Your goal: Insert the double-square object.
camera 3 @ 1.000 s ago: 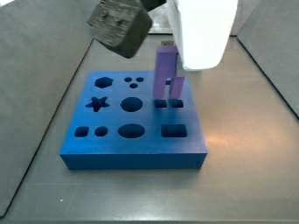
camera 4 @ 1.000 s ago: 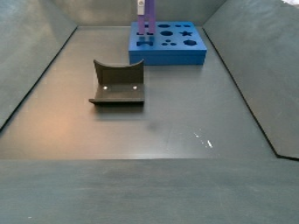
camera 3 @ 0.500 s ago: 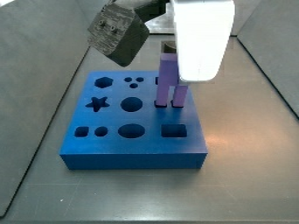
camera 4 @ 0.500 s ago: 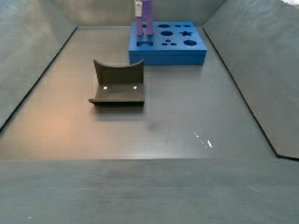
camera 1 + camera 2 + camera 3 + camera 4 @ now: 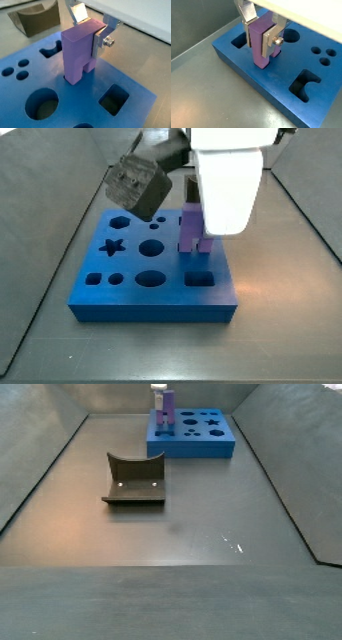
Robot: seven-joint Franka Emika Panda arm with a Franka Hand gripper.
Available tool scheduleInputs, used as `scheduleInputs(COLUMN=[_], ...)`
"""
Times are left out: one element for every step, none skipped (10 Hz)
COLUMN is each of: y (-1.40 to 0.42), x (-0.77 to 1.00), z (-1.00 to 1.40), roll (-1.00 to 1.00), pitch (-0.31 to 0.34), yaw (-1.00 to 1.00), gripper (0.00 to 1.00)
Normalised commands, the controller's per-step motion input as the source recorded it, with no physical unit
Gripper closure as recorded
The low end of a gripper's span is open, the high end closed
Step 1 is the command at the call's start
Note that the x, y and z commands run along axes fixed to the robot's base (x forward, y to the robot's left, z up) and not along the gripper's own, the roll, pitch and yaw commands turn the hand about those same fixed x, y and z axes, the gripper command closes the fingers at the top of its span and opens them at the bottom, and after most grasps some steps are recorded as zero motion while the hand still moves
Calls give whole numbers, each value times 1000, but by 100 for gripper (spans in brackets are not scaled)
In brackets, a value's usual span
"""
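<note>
The double-square object [image 5: 79, 50] is a tall lavender peg with two square legs. My gripper [image 5: 91, 31] is shut on its upper part, with a silver finger plate on each side. The peg stands upright, and its legs reach into the two-square hole near one edge of the blue block [image 5: 73, 102]. This also shows in a wrist view [image 5: 261, 46]. In a side view the peg [image 5: 193, 232] sticks out below the white gripper body [image 5: 225, 178] at the block's [image 5: 154, 296] far right. In a side view the peg [image 5: 164, 406] rises from the block [image 5: 195, 446].
The blue block has other shaped holes: a star [image 5: 112, 247], circles [image 5: 151, 247] and a square [image 5: 199, 279]. A dark olive curved-notch block [image 5: 134, 479] stands on the grey floor, apart from the blue block. Sloping grey walls [image 5: 40, 454] bound the floor.
My gripper has come down with the peg. Less of the peg shows above the blue block, and its legs have gone lower into the hole.
</note>
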Motion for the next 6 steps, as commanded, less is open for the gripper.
scheduleInputs(y=[-43, -160, -234, -186, 0, 0], x=[0, -6, -69, -83, 0, 0], z=[-569, -520, -454, -277, 0, 0], roll=[14, 40, 116, 76, -14, 0], pitch=[-131, -164, -163, -110, -44, 0], yaw=[0, 0, 0, 0, 0, 0], gripper=[100, 100, 100, 100, 100, 100])
